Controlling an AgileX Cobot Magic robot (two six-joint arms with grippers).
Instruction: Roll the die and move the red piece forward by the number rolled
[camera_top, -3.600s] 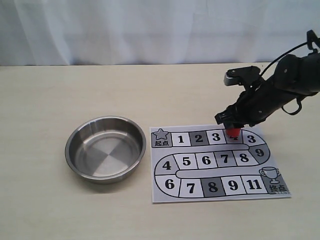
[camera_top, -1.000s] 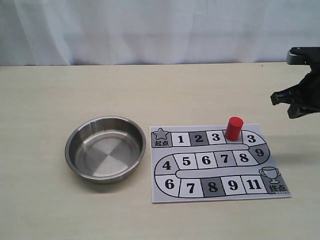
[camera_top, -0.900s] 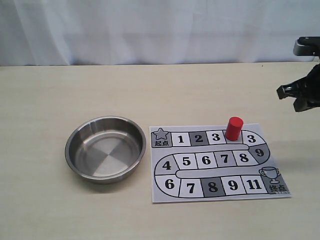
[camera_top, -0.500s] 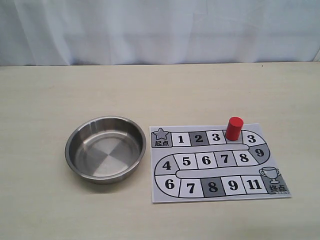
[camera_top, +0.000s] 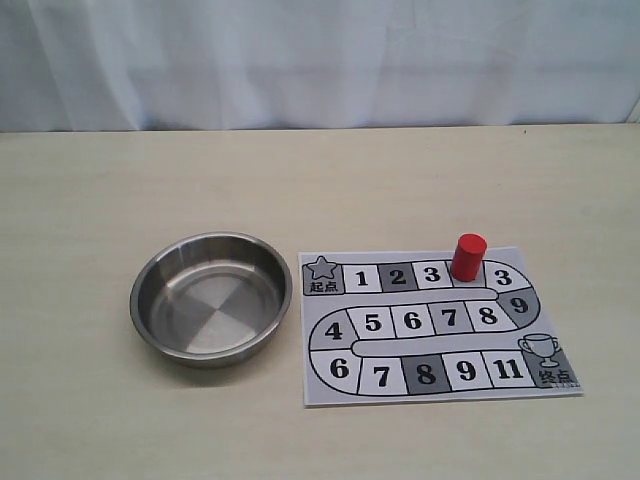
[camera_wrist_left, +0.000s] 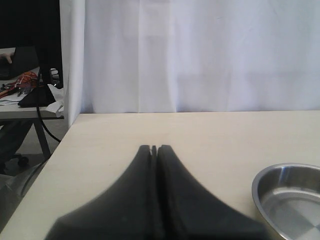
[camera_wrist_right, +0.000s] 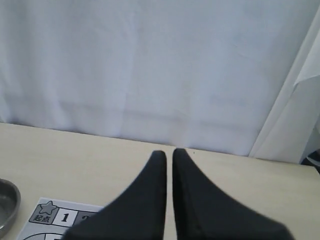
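White curtain (camera_top: 320, 60) at the back, pale counter (camera_top: 300, 180) out front, and not an arm to be seen in the exterior view. So where are they? The left claw (camera_wrist_left: 154, 149) hangs over the counter's near corner, tips pressed tight together, gripping nothing, with the bowl (camera_wrist_left: 260, 180) just off to its side. The right claw (camera_wrist_right: 169, 154) hovers high and clear of the board (camera_wrist_right: 55, 216), drawn in to a bare sliver, nothing between its tips either.

On to the game itself. The red piece (camera_top: 468, 256) stands upright on the board (camera_top: 412, 321), top row, on the square between the two 3s, covering that square's number. The bowl (camera_top: 135, 300) sits just beside the board and looks bare inside. The die? Not visible in any view, so the roll cannot be read off.

My call: the piece looks placed, well past the star, and the task seems at or near its finish. If anything is left, it is a check that the square matches the roll, which needs the die found first.
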